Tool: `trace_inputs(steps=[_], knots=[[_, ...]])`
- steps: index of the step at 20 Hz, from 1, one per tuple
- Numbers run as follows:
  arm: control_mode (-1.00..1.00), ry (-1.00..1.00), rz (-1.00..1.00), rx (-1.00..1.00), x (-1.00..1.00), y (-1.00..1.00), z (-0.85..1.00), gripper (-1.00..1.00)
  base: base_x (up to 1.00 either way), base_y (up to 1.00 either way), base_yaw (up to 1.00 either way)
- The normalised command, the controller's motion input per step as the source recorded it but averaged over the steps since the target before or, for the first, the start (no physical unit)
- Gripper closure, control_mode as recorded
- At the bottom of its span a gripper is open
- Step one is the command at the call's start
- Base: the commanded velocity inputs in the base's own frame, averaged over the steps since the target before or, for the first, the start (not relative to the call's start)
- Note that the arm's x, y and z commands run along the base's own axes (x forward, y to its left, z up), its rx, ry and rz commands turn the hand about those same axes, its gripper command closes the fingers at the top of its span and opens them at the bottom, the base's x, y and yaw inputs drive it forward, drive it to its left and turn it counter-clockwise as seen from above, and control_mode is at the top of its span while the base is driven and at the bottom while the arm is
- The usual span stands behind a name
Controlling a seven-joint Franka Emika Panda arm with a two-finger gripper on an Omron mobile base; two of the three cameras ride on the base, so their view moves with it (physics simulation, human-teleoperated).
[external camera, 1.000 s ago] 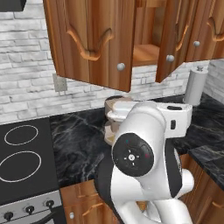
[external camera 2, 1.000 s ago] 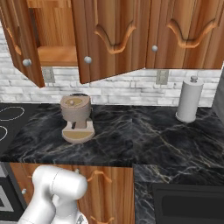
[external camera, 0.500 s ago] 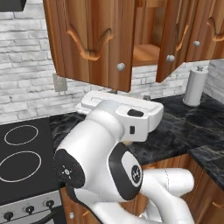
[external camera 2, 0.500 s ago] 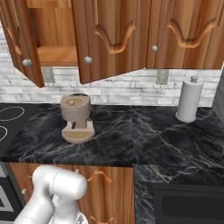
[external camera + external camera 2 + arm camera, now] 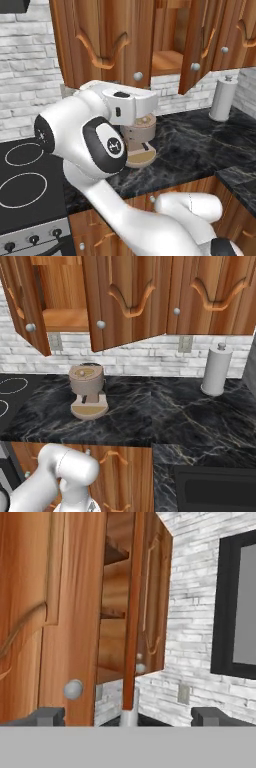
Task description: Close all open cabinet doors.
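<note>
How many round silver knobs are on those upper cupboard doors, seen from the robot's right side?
3: one on the swung-out left door, one on the ajar middle door, one on the shut door. More may lie beyond the frame.

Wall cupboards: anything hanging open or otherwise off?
Yes. Two cabinet doors stand ajar over the counter: the left door and the door beside it swing outward, showing a bare shelf between them. The right-hand door sits flush. The coffee machine and paper towel roll stand upright; no spills.

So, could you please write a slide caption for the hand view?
Open gripper facing an ajar cabinet door beside a silver knob, with a brick wall beyond.
</note>
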Motion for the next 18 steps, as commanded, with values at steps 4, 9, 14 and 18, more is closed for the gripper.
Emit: trace_inputs(steps=[4,9,14,18], knots=[[-1.0,0.0,-0.06,-0.03,0.77,0.01,-0.04,-1.0,0.0,0.0,0.0],[-1.0,0.0,-0.01,-0.03,0.63,0.0,-0.15,-1.0,0.0,0.0,0.0],[-1.0,0.0,0.0,0.0,0.78,-0.17,-0.17,-1.0,0.0,0.0,0.0],[-1.0,-0.02,0.02,0.0,0.81,-0.29,-0.17,-1.0,0.0,0.0,0.0]])
